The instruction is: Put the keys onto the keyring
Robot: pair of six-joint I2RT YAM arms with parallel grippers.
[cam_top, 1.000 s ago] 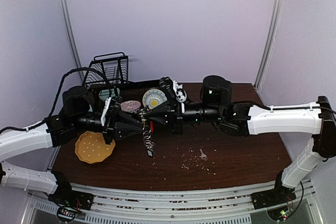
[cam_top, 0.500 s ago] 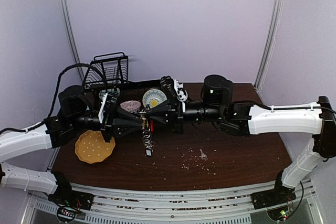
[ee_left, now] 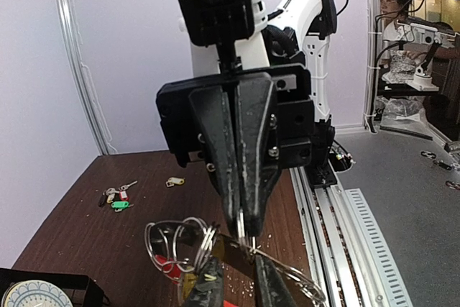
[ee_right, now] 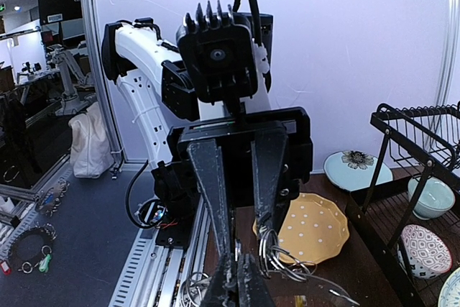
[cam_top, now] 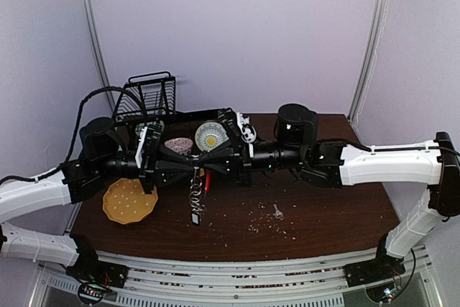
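We judged the work to be in its threading step. The left gripper (cam_top: pixel 192 172) and the right gripper (cam_top: pixel 205 166) stood tip to tip above the middle of the table (cam_top: pixel 323 213). The keyring (cam_top: pixel 195 193) hung between them, clear of the wood, its chain dangling straight down and the red clip (cam_top: pixel 208 181) just beside it. The left gripper was partly open at the bunch of silvery rings, which fanned out to one side of its fingers in its own wrist view. The right gripper's jaws were pressed fully together at the rings. Something thin and silvery stood at their tip, but we could not tell whether it was a key blade or the ring wire itself. The loose keys (ee_left: pixel 115 196), with green and red tags, lay on the table well apart from the ring, a yellow-tagged key (ee_left: pixel 175 182) near them. In our view the next move called for a steady hold on the ring by the left arm while the right worked a coil open or slid a key's hole along the wire, in small motions, since the ring could twist in the grip
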